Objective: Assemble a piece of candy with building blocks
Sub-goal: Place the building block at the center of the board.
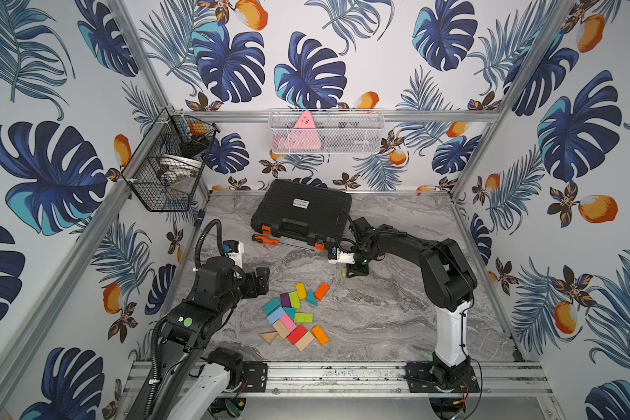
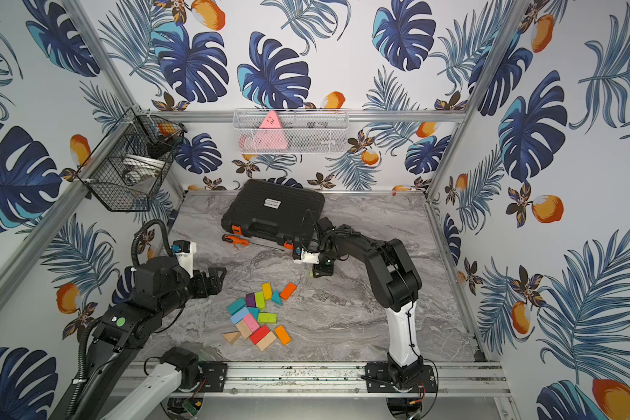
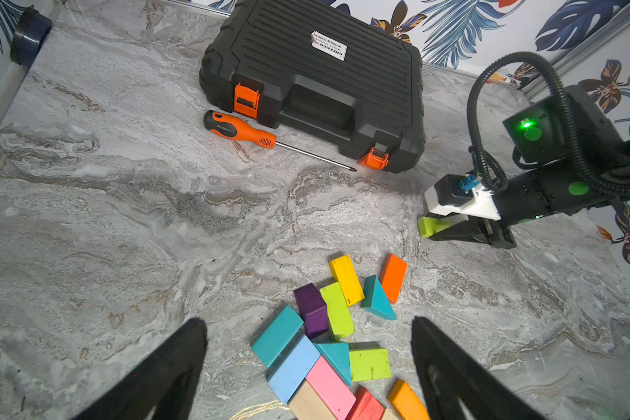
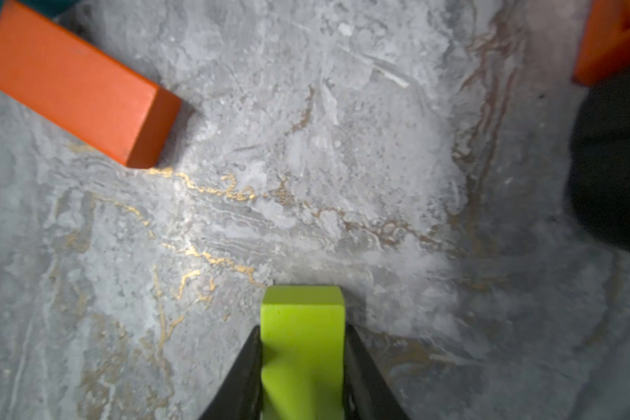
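Blocks (image 1: 294,315) lie in a loose cluster on the marble tabletop (image 1: 386,320), near its front middle, most of them touching a neighbour. Right claw (image 4: 302,329) is clamped on a lime block (image 4: 302,309), held low over bare tabletop between the cluster and a black case (image 1: 302,211). Whether that block touches the surface cannot be told. An orange block (image 4: 77,83) at the cluster's far edge lies near it but apart. Left claw (image 3: 308,325) hovers near the cluster, on its left, jaws wide apart and holding nothing. A screwdriver (image 1: 270,240) lies just in front of the case.
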Available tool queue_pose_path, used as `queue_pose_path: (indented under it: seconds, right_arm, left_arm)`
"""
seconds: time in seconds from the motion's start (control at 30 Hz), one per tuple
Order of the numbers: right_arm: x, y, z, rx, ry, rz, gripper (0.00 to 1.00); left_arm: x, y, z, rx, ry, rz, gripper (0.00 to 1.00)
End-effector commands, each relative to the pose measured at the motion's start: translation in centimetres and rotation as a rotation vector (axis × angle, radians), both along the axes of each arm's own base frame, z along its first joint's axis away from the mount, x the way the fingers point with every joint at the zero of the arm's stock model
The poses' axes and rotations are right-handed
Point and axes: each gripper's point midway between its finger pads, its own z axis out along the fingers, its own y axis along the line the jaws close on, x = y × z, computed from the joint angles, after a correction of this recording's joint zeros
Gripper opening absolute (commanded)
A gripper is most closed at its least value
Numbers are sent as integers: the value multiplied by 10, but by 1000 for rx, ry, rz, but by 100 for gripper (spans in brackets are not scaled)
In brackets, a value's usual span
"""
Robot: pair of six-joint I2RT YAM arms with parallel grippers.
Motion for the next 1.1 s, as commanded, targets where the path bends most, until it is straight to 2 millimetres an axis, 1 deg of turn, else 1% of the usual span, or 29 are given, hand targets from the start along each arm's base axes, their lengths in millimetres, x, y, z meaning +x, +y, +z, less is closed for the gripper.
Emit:
queue_pose_path:
  seconds: [0.0,0.1,0.23,0.37,0.47,0.57,0.7,0.8,0.9,0.97,1.07]
  right_arm:
    - [-14,-6,-15,-44,53,55,33]
    - [-14,-10,-21,-61,50,64,33]
    - [-13,-7,-17,-50,49,85,34]
    - [-13,4,-16,-33,48,109,34]
    - [-12,10,-21,-52,43,111,35]
    - [-11,10,-25,-62,50,97,38]
    - [-14,6,-28,-77,76,87,40]
    - [-13,6,-28,-72,70,82,46]
    - [-12,10,-22,-50,64,75,57]
    - [-8,15,-12,-14,48,54,60]
    - [6,24,20,62,-4,4,67]
  left_arm:
    - [3,-2,2,7,-16,-16,92]
    - [4,-3,2,5,-15,-19,92]
    - [4,-3,0,6,-7,-23,92]
    - [4,-4,1,2,-10,-22,92]
    - [4,-3,1,4,-13,-22,92]
    - [4,-3,1,5,-11,-20,92]
    - [4,-4,1,1,-11,-26,92]
    - [4,-5,0,2,-5,-27,92]
    - [5,-4,0,4,-7,-25,92]
    - [5,-4,0,2,-7,-25,92]
    - [6,-11,-1,-10,0,-63,93]
